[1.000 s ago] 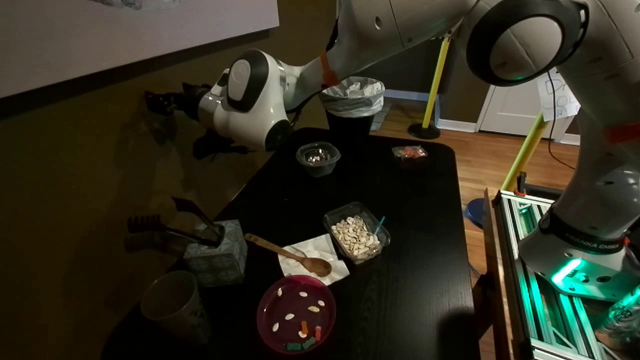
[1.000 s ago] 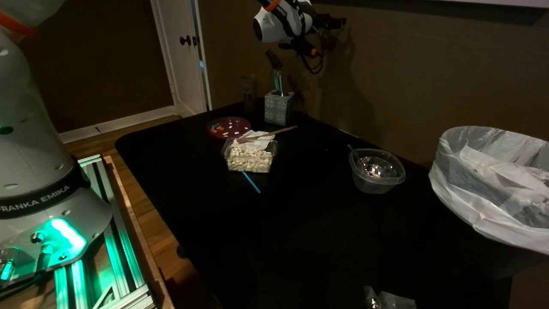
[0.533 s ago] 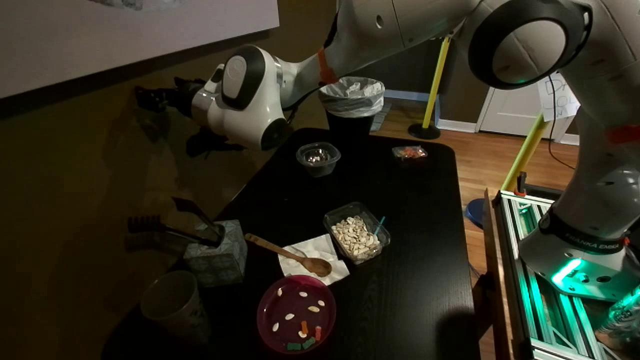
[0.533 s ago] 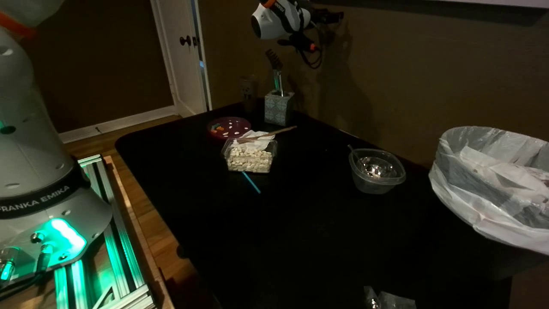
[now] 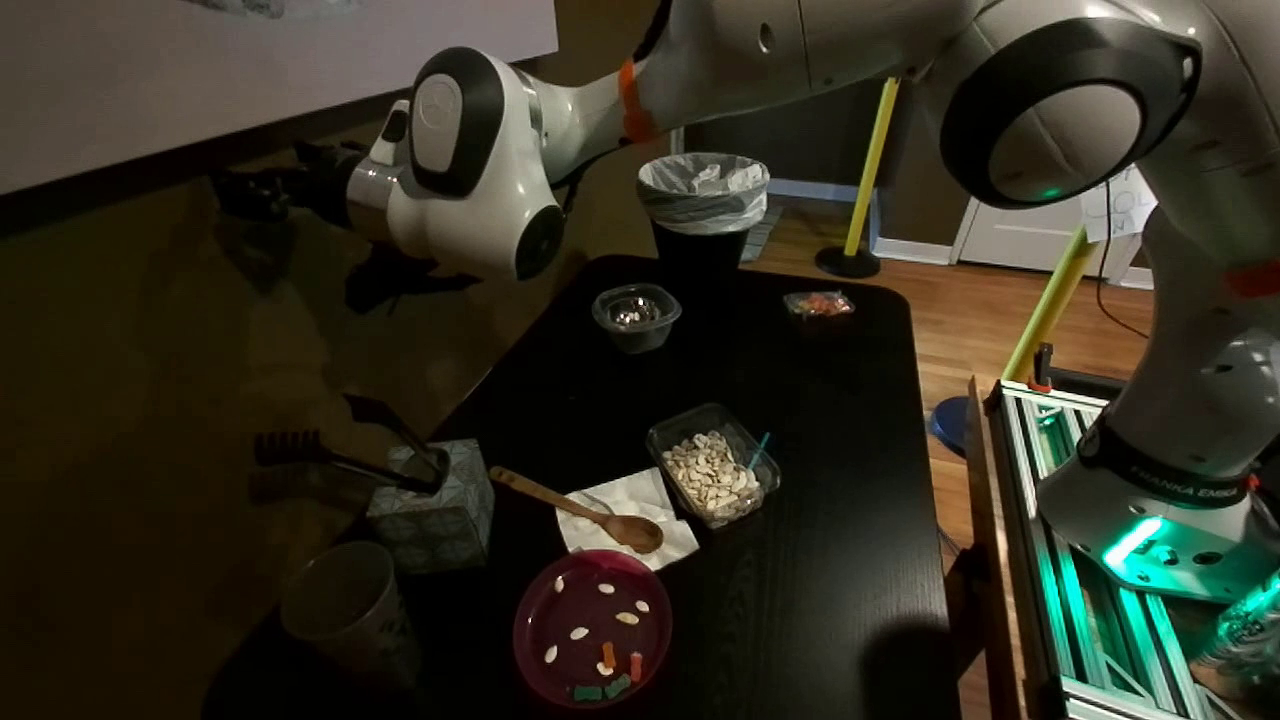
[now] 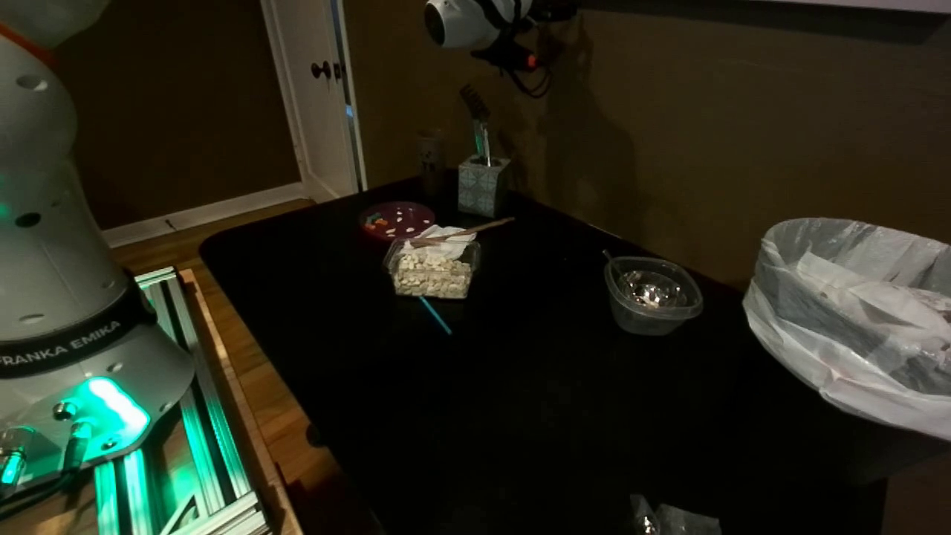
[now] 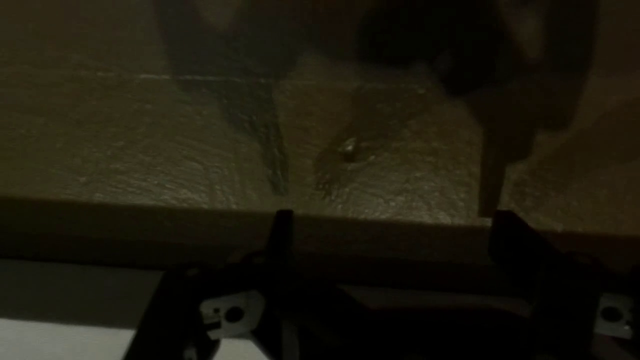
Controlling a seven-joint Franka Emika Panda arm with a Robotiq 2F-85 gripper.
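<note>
Far left in an exterior view, a panel (image 5: 250,70) hangs on the wall (image 5: 130,420). Just under its lower edge and close to the wall are the fingers (image 7: 512,245), standing wide apart in the wrist view and high over the bench (image 5: 840,420) (whether a tip touches the wall, I cannot tell). Below, with a tall gap between, black tools (image 5: 290,447) slant out of the box (image 5: 435,530). The cup (image 5: 350,640) stands just beside the box, in shadow. Next is the plate (image 5: 585,607), with white and coloured bits (image 5: 579,634) inside its rim and its far edge just beside the napkin (image 5: 640,490). The spoon (image 5: 615,525) lies across the napkin, its handle passing over the edge to end near the box. Farther back, the bowl (image 5: 638,345) stands near the wall-side edge, the bin (image 5: 705,218) past the far edge. The tub (image 5: 742,442) sits just beside the napkin, well apart from the bowl, and a broad strip of bench runs between it and the right edge. Rightmost, the pack (image 5: 820,305) lies near the far right corner.
</note>
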